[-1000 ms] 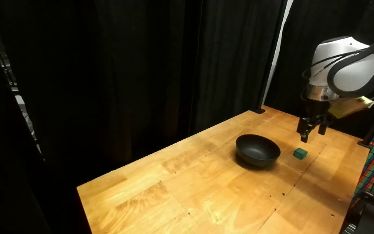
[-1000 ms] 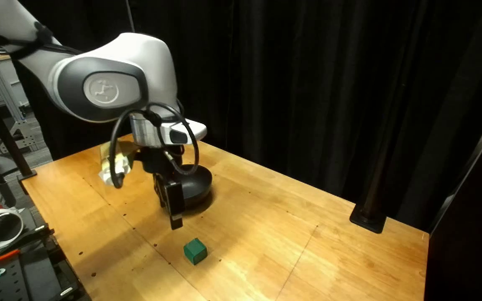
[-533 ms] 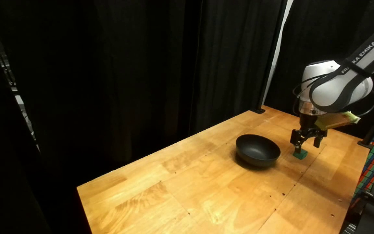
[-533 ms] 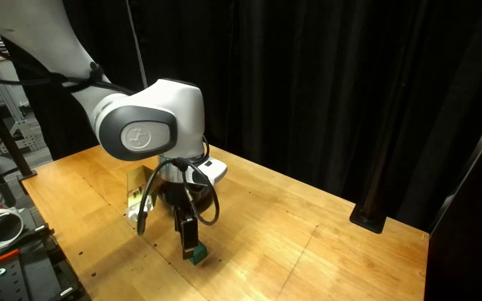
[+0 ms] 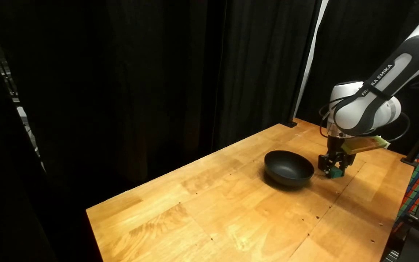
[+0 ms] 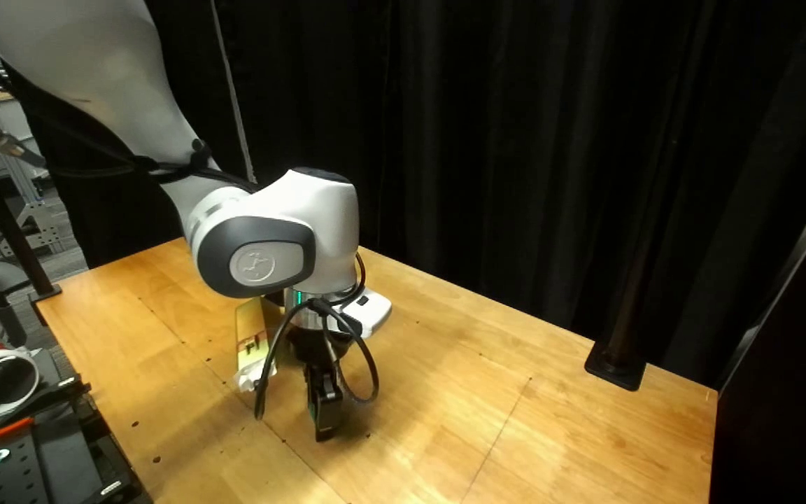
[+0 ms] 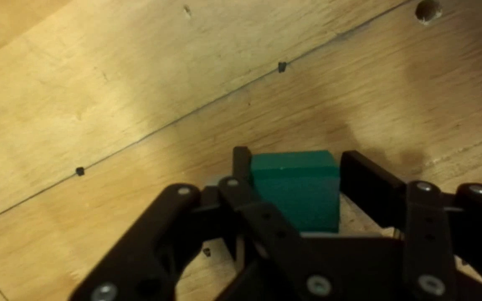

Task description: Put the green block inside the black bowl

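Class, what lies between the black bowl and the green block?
A finger of the claw and, nearer the black bowl, a strip of wooden tabletop, as an exterior view shows.

In an exterior view the bowl (image 5: 288, 169) stands on the bench (image 5: 195, 218), with a post foot (image 5: 288, 124) on the bench's edge at the bowl's twelve o'clock and a curtain (image 5: 158, 83) behind the bench, from ten to twelve. The block (image 5: 336, 172) is near the bowl but apart, at its three o'clock, with the hand (image 5: 335, 174) around it. In the wrist view the hand's fingers (image 7: 242, 161) stand at the block's nine and three o'clock.
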`<move>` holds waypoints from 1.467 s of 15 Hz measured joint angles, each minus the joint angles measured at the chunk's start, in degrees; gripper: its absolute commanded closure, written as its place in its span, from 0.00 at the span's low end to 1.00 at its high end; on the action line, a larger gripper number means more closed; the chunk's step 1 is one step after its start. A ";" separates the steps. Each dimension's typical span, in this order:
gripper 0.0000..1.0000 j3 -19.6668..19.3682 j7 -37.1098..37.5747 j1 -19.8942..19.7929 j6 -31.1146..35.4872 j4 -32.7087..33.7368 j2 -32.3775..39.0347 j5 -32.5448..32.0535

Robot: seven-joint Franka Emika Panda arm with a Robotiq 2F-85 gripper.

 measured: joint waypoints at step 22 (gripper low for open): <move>0.27 9.75 -4.96 8.60 -0.32 -8.42 -19.38 24.87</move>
